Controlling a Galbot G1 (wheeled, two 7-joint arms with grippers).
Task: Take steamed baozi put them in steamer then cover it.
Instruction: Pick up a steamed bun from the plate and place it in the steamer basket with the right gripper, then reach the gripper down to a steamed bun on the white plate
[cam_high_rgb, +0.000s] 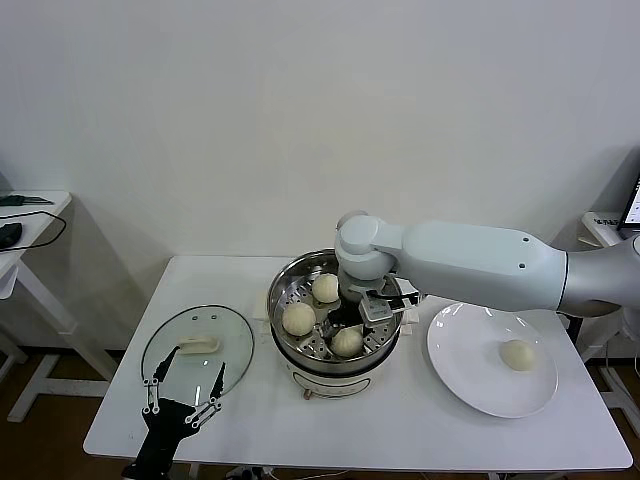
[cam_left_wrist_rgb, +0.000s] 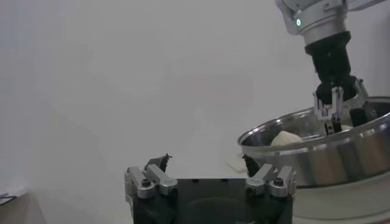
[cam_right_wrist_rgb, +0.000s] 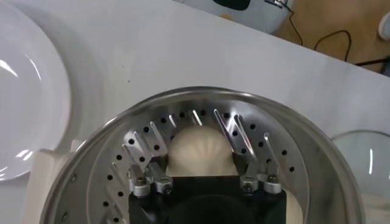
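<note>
White wall backs a white surface (cam_high_rgb: 400, 420) carrying all items. At centre stands the steamer (cam_high_rgb: 285, 275), a shiny steel basket with perforated floor on a cream pot base. Three steamed baozi lie inside: one at 12 o'clock (cam_high_rgb: 325, 287), one at 9 o'clock (cam_high_rgb: 298, 318), one at 6 o'clock (cam_high_rgb: 347, 342); all round, cream-white. The right gripper (cam_high_rgb: 352, 312) reaches down into the basket from 3 o'clock; in the right wrist view its jaws stand spread, one on either side of a bun (cam_right_wrist_rgb: 198, 149), with no visible clamping, so the bun appears released. A fourth baozi (cam_high_rgb: 518, 354) rests on the white plate (cam_high_rgb: 470, 385) at 3 o'clock of the steamer, just beside it. The cover (cam_high_rgb: 235, 335), clear glass with metal rim and cream handle, lies flat at 9 o'clock of the steamer. The left gripper (cam_high_rgb: 185, 390) hovers at the cover's 6 o'clock edge, jaws open and empty. A side desk with black cables (cam_high_rgb: 25, 225) sits at far left.
</note>
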